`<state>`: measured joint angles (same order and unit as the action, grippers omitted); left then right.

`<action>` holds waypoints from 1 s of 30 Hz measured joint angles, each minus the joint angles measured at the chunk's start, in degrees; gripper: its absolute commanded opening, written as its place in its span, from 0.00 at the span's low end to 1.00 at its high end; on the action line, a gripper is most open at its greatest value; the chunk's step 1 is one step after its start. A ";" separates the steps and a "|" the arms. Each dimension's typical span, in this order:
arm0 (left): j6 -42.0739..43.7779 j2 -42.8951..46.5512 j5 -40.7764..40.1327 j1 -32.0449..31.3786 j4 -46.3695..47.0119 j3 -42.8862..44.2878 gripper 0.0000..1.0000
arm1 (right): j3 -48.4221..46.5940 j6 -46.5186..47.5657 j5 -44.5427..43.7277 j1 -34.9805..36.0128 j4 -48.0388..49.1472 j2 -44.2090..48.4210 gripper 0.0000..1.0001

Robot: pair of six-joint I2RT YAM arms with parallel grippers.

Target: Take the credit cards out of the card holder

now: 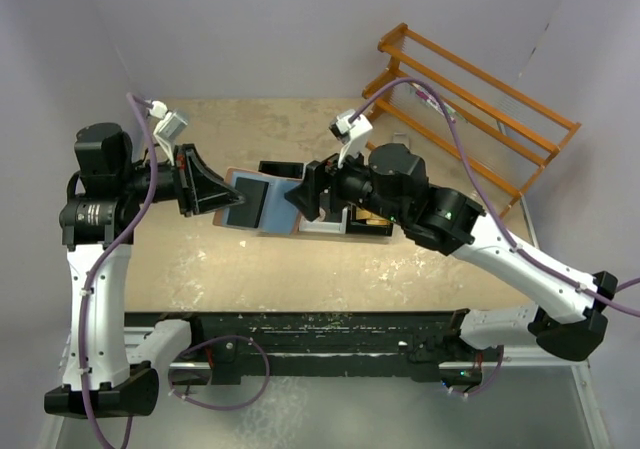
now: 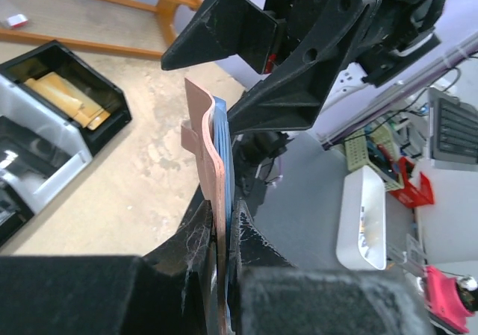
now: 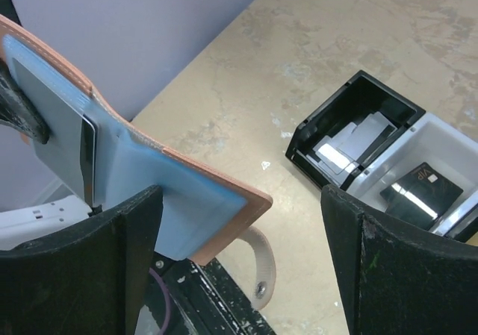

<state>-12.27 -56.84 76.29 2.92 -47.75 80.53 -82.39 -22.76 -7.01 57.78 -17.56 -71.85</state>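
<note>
The job is looking far from done: a black card (image 3: 56,130) is sitting in its pocket in the card holder (image 1: 280,207), not yet pulled out. The left gripper (image 1: 228,201) is clamping the card holder's edge, holding it open above the middle of the table (image 1: 300,129). The right gripper (image 1: 298,199) is standing wide open, straddling the free edge and gripping nothing.

One card holder (image 1: 275,207), one wooden rack (image 1: 470,94), one left claw (image 1: 236,203), one right claw (image 1: 295,197)
</note>
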 measured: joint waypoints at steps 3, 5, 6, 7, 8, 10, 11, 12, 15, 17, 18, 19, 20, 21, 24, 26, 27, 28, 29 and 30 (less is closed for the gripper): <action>-4.48 -0.07 2.40 0.02 3.63 -1.03 0.00 | -1.55 0.26 0.66 -0.07 -0.83 0.26 0.86; -6.75 -0.24 3.39 0.00 5.29 -1.40 0.00 | -2.86 0.04 2.16 -0.24 -1.68 0.85 0.84; -7.56 -0.28 3.65 0.00 5.77 -1.49 0.00 | -3.63 -0.20 2.60 -0.37 -1.92 1.33 0.82; -8.24 -0.31 3.72 0.00 6.16 -1.57 0.00 | -4.39 -0.52 3.23 -0.46 -1.95 2.01 0.79; -8.72 -0.31 3.65 0.00 6.49 -1.57 0.00 | -5.62 -1.09 3.65 -0.57 -1.95 3.02 0.77; -8.85 -0.42 3.13 0.00 6.38 -1.57 0.00 | -7.41 -2.21 3.85 -0.68 -1.86 4.35 0.72; -8.63 -0.55 2.60 0.00 6.05 -1.55 0.00 | -8.48 -2.95 4.02 -0.72 -1.55 5.27 0.70; -8.11 -0.81 1.75 0.00 5.33 -1.42 0.00 | -9.29 -3.89 4.20 -0.76 -0.98 6.21 0.68; -6.14 -2.05 -1.95 0.00 2.60 -0.92 0.00 | -10.32 -6.86 5.22 -0.81 1.44 8.46 0.64; -4.74 -2.62 -4.72 0.00 1.05 -0.92 0.00 | -10.34 -8.61 6.67 -0.83 4.17 8.66 0.61; -4.35 -2.73 -5.68 0.00 0.48 -0.92 0.00 | -10.32 -9.35 7.39 -0.83 5.55 8.57 0.59; -3.56 -2.84 -7.04 0.00 -0.22 -0.92 0.00 | -10.19 -10.38 8.76 -0.83 7.41 8.15 0.58; -3.15 -2.84 -7.82 0.00 -0.66 -0.92 0.00 | -9.97 -11.34 10.19 -0.85 8.98 7.54 0.57; -2.91 -2.82 -8.57 0.00 -1.09 -0.92 0.00 | -9.70 -12.02 11.32 -0.85 10.21 6.84 0.56; -1.86 -2.82 -9.88 0.00 -1.49 -0.87 0.00 | -7.69 -14.36 14.40 -0.83 14.08 3.87 0.53; -1.55 -2.82 -10.34 0.00 -1.68 -0.79 0.00 | -5.95 -15.30 15.85 -0.81 15.41 1.22 0.48; -1.44 -2.82 -10.49 0.00 -1.73 -0.70 0.00 | -5.05 -15.80 16.41 -0.81 15.54 -0.28 0.46; -1.40 -2.82 -10.54 0.00 -1.75 -0.63 0.00 | -4.22 -16.17 17.05 -0.81 15.54 -1.79 0.44; -1.38 -2.82 -10.51 0.00 -1.75 -0.59 0.00 | -3.54 -16.52 17.20 -0.81 15.45 -3.15 0.43; -1.38 -2.82 -10.51 0.00 -1.75 -0.57 0.00 | -2.93 -16.81 17.40 -0.81 15.21 -4.39 0.42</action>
<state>-13.65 -59.66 65.78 2.92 -49.50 79.96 -85.32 -39.57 10.39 56.97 -2.35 -76.25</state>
